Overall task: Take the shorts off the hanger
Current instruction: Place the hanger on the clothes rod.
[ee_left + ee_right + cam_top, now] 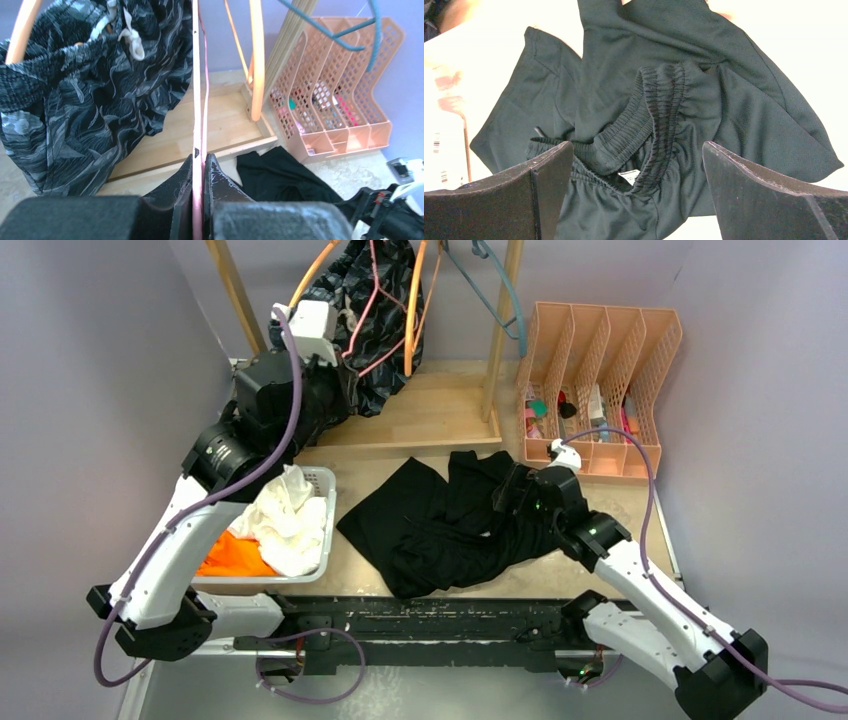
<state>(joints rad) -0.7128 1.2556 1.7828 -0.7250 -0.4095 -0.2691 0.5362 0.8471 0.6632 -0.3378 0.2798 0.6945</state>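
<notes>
The black-grey camo shorts hang on the wooden rack, also seen in the left wrist view. My left gripper is shut on the thin pink hanger beside them, the rod pinched between the fingertips. The black shorts lie spread on the table. My right gripper hovers open just over their elastic waistband, jaws wide on either side. The white shorts and the orange shorts lie in the basket.
Orange hangers and a teal hanger hang on the rack, whose wooden base sits at the back. A peach file organizer with small items stands at the back right. Purple walls close in both sides.
</notes>
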